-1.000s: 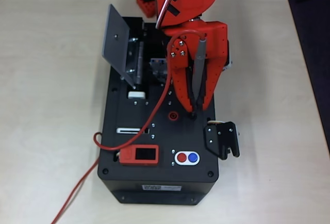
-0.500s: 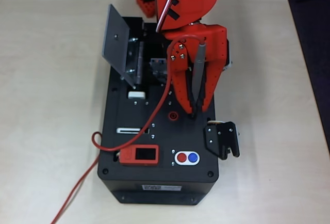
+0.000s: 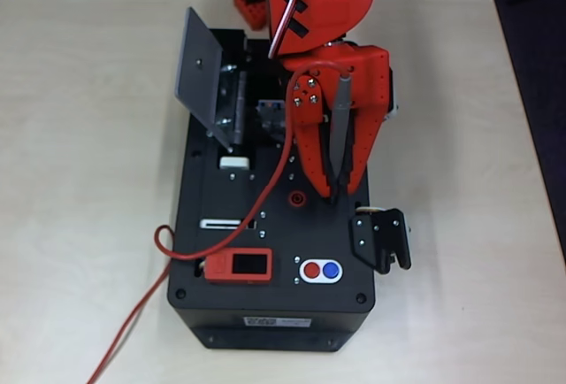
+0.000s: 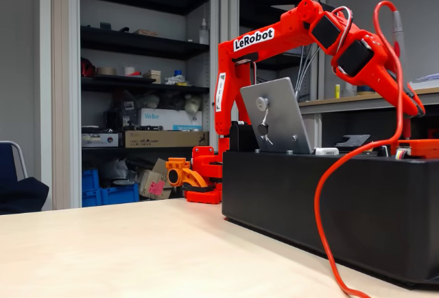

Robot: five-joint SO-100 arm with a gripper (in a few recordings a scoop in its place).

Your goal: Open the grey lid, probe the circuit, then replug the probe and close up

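Observation:
The grey lid (image 3: 199,79) stands swung open at the far left of the black box (image 3: 221,198), its small knob facing the camera in the fixed view, lid (image 4: 274,121). My orange gripper (image 3: 336,186) hangs over the box's right half, shut on the probe (image 3: 340,127), a slim grey rod pointing down with its dark tip just right of a round red socket (image 3: 298,198). The probe's red cable (image 3: 265,198) loops from its top across the box and off the table's front left. The fixed view shows the probe (image 4: 397,33) high at the right edge.
The uncovered opening (image 3: 270,111) beside the lid is partly hidden by my arm. On the box's near end sit a red unit with a dark screen (image 3: 239,265), a red and blue button pair (image 3: 320,271) and a black bracket (image 3: 380,238). Bare table (image 3: 80,180) surrounds the box.
The gripper with the probe has hardly moved, so the tip still sits just right of the red socket. The cable loop shifted slightly left.

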